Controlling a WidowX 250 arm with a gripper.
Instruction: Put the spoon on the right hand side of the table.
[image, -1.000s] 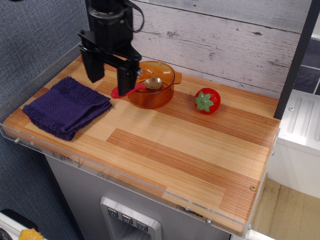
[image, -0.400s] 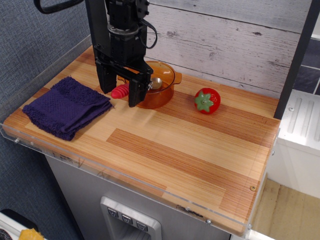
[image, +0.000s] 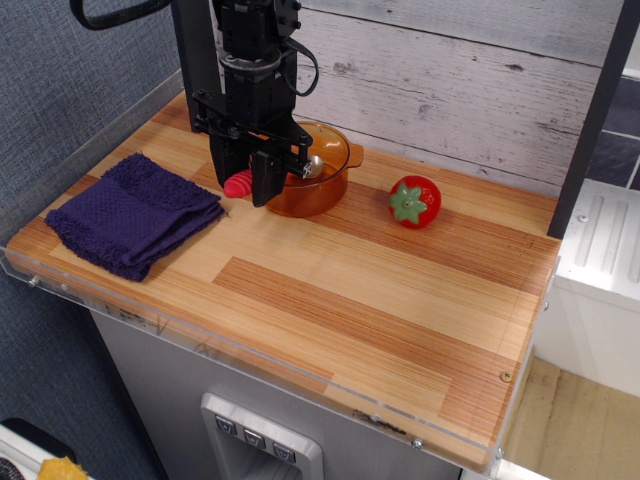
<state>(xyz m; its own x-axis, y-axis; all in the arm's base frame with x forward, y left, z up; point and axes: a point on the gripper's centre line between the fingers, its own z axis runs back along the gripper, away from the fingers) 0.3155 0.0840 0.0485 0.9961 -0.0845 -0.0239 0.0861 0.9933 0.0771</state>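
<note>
Amber translucent pot (image: 312, 183) sits at the far side of the bench (image: 380, 320), toward 11 o'clock from bench centre, close to the whitewashed plank wall (image: 450, 80). Inside the pot: the metal bowl of the spoon (image: 300, 168), resting against the interior; nothing else can be made out in it. The spoon's red ribbed handle runs out over the pot's rim toward 8 o'clock, its end showing just beyond the black gripper (image: 243, 180). The gripper hangs vertically over the handle, jaws set on either side of it and drawn in against it, so clamped on the handle as far as this view shows. Dark purple folded cloth (image: 132, 213) lies flat at 9 o'clock of the pot, just beside the gripper. Red strawberry-shaped toy (image: 414, 201) with green top stands at 3 o'clock of the pot, apart from it. The near and right portions of the bench show bare striped wood behind a clear plastic rim.
</note>
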